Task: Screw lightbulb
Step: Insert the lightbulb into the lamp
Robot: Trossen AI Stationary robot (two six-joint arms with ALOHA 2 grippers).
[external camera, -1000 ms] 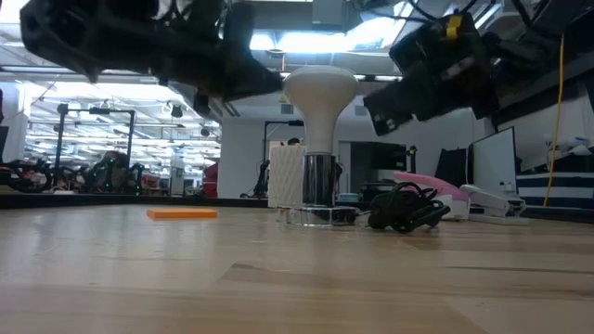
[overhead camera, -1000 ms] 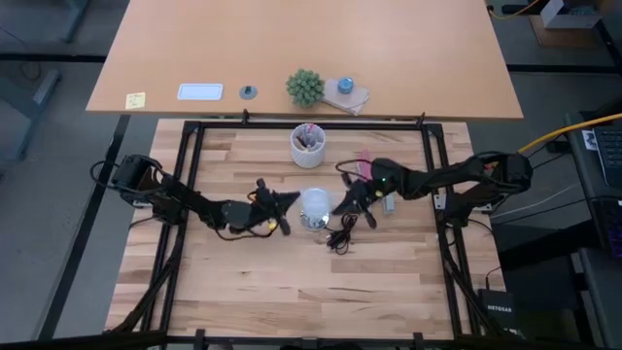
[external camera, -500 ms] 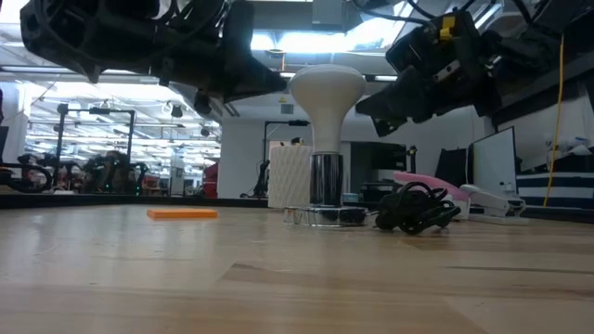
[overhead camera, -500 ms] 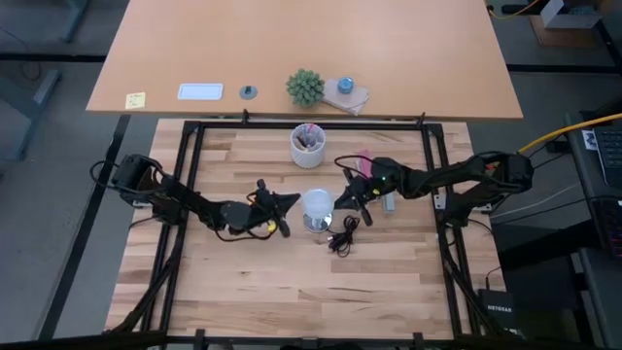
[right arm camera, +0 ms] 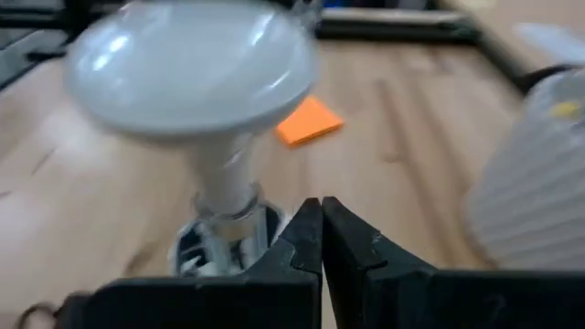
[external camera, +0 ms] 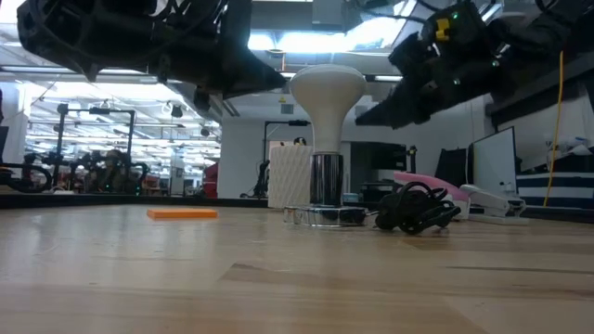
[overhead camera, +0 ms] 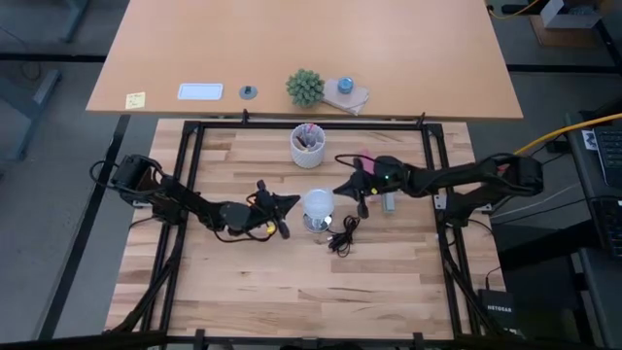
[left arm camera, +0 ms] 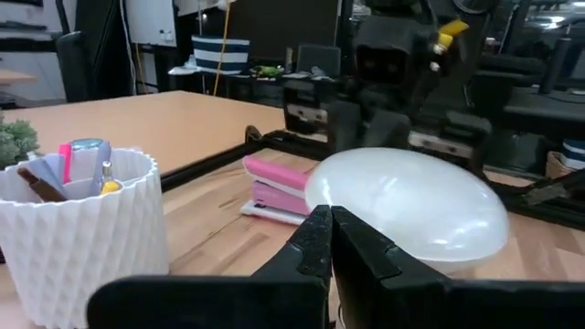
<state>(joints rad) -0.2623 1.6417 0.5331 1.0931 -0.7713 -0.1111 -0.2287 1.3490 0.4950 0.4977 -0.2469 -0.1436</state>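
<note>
On wood, white funnel-shaped lightbulb (external camera: 324, 121) stands upright.

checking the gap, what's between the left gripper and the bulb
Nothing: in the high view only bare wood separates the shut left gripper from the bulb.

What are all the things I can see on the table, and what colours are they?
lightbulb: one, white, standing upright in the fitting, mid-table
fitting: one, silvery, under the lightbulb
cord: one, black, coiled beside the fitting
cup of pens: one, white, behind the lightbulb
pink items: stacked, beside the right gripper
orange piece: one, flat on the table
left gripper: shut, beside the lightbulb, holding nothing
right gripper: shut, on the other side, holding nothing
</note>
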